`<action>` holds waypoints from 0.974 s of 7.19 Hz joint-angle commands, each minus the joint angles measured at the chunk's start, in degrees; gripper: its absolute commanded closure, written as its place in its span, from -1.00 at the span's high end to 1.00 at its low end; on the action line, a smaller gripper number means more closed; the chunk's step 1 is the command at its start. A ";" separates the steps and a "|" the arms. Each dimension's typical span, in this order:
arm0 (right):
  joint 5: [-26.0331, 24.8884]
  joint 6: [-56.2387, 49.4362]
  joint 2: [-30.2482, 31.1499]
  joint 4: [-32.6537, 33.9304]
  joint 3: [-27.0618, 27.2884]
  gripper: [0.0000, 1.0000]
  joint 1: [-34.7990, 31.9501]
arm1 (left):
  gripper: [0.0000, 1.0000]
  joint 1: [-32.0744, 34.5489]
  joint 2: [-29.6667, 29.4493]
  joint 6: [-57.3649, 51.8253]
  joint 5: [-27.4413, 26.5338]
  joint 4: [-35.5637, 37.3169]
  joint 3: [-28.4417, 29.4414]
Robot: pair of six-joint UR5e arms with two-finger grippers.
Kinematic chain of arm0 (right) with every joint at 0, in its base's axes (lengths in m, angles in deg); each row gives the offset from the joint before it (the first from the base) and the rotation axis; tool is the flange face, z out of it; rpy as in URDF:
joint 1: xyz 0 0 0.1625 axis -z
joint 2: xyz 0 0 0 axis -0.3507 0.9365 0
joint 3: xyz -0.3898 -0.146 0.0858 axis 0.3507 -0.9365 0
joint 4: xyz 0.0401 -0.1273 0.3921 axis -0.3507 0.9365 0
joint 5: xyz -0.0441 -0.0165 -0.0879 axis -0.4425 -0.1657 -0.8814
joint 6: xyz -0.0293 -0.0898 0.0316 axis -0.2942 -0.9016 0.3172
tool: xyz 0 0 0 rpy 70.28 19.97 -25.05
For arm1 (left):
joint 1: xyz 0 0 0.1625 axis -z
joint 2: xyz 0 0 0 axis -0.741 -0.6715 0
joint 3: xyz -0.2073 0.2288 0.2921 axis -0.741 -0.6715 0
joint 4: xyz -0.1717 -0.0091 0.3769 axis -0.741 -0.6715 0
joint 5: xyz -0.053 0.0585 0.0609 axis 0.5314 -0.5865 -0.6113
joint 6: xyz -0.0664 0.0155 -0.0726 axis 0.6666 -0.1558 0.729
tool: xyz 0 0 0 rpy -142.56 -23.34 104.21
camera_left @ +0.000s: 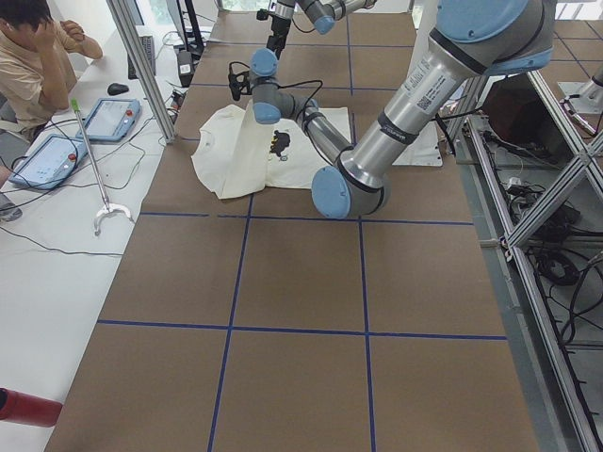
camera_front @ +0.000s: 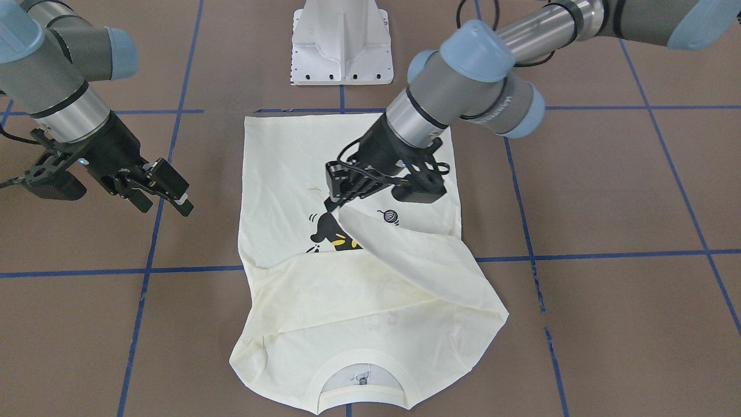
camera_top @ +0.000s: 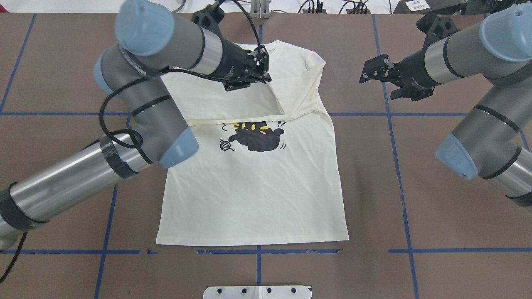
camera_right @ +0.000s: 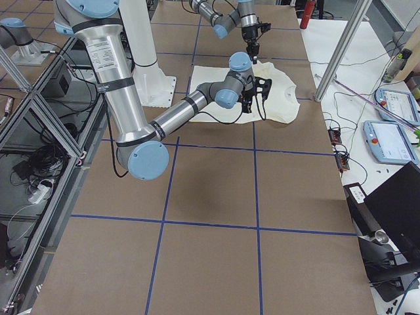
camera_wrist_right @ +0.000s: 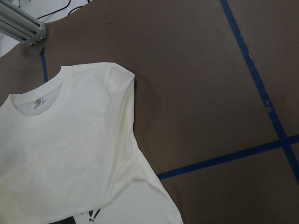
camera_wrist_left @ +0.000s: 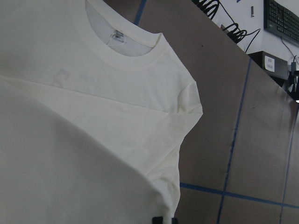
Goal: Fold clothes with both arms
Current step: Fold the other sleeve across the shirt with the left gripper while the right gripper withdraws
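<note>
The cream T-shirt (camera_front: 301,174) (camera_top: 249,195) lies flat, print side up, collar (camera_front: 362,370) away from the robot. The black cat print (camera_top: 255,139) and yarn ball (camera_top: 225,144) show. One sleeve lies folded across the chest. My left gripper (camera_front: 336,201) (camera_top: 266,79) is shut on the end of the other sleeve (camera_front: 417,260) and holds it high above the shirt's middle. My right gripper (camera_front: 165,194) (camera_top: 368,72) is open and empty, above bare table beside the shirt. The collar and a shoulder show in the left wrist view (camera_wrist_left: 135,51) and the right wrist view (camera_wrist_right: 42,112).
The white pedestal base (camera_front: 341,52) stands at the robot's edge of the table. Blue tape lines (camera_top: 436,114) grid the brown table. An operator (camera_left: 33,56) sits beyond the far edge with tablets (camera_left: 47,160). Metal frame posts (camera_right: 341,46) stand at the far side.
</note>
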 commanded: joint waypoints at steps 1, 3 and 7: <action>0.09 -0.39 0.91 0.28 -0.19 1.00 -1.32 | -1.00 -9.27 -6.25 -2.36 -8.46 -2.51 8.01; 0.18 -5.37 3.79 -0.06 -0.37 1.00 -3.51 | -1.00 -11.31 -7.00 -4.75 -8.91 -8.29 13.92; -0.78 -7.26 6.63 -0.33 -0.10 1.00 -3.79 | 0.04 -12.09 -13.93 -4.58 -14.69 -9.47 22.90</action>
